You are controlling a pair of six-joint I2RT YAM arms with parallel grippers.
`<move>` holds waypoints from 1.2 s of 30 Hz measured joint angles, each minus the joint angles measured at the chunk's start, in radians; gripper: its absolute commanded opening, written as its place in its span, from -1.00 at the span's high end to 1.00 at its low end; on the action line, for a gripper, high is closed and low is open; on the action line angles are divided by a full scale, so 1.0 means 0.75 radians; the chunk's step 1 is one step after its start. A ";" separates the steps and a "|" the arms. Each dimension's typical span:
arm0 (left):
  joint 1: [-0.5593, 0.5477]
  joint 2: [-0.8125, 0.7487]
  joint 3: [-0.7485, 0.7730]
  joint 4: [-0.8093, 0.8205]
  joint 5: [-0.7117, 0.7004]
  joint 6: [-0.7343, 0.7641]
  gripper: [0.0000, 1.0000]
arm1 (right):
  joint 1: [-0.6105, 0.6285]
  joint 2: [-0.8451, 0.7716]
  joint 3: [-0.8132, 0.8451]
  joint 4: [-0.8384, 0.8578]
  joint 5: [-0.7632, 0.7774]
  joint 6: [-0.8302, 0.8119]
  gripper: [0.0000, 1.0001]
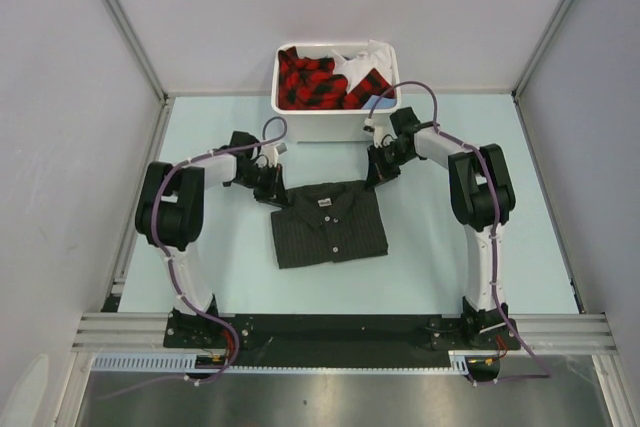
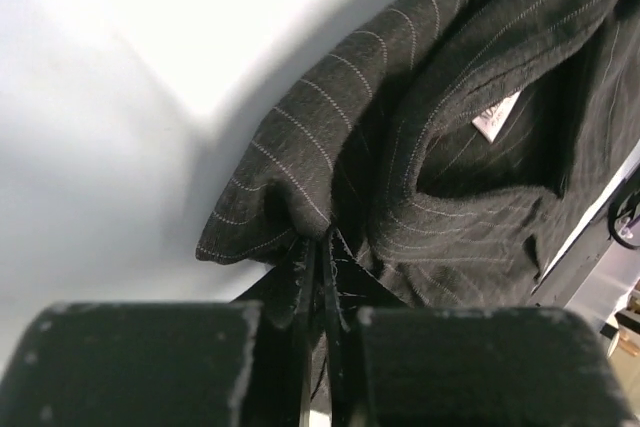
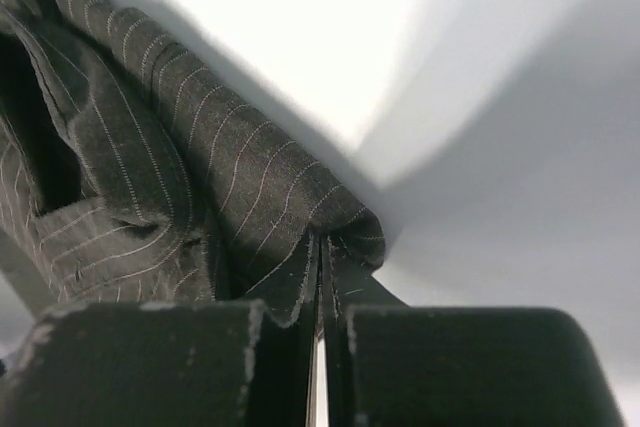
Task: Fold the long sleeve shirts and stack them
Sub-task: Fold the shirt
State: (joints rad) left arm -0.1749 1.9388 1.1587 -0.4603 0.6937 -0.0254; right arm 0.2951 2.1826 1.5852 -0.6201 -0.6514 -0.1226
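Pale counter, folded pinstriped shirt lying mid-surface, left pincer and right pincer both clamped on its far corners: soft, light, floppy cloth, I'd say, best gripped at those folded shoulder edges.

white bin just behind the folded shirt, open table either side and nearer

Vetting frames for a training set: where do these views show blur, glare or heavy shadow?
Top external: sharp, evenly lit. Left wrist: shirt pinstripes crisp, left gripper body soft up close, table blown out white at top. Right wrist: right gripper likewise soft, broad grey shadow across the table.
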 measured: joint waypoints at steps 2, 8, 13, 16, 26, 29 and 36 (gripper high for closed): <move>-0.009 -0.010 -0.006 -0.003 -0.012 -0.001 0.67 | 0.001 0.002 0.020 0.001 0.015 -0.025 0.87; 0.038 -0.012 0.044 -0.046 -0.042 0.007 -0.09 | -0.009 -0.039 -0.009 -0.040 0.037 -0.058 0.07; 0.107 -0.086 0.064 -0.123 -0.052 0.082 -0.18 | -0.080 -0.142 -0.015 -0.114 0.049 -0.114 0.03; 0.114 -0.159 0.057 -0.197 -0.042 0.141 -0.22 | -0.115 -0.203 -0.014 -0.143 0.014 -0.139 0.00; 0.100 -0.172 -0.022 -0.326 -0.049 0.192 -0.22 | -0.011 -0.172 0.001 -0.153 -0.098 -0.215 -0.12; 0.085 -0.154 -0.023 -0.330 -0.049 0.201 -0.17 | 0.015 -0.151 -0.002 -0.150 -0.097 -0.239 -0.12; 0.038 -0.145 -0.024 -0.343 -0.039 0.211 -0.16 | 0.020 -0.150 -0.039 -0.140 -0.101 -0.287 -0.08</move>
State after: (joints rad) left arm -0.1463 1.8301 1.1408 -0.7177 0.6647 0.1326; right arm 0.3103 2.0705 1.5558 -0.7254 -0.7273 -0.3378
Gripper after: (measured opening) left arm 0.585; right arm 0.549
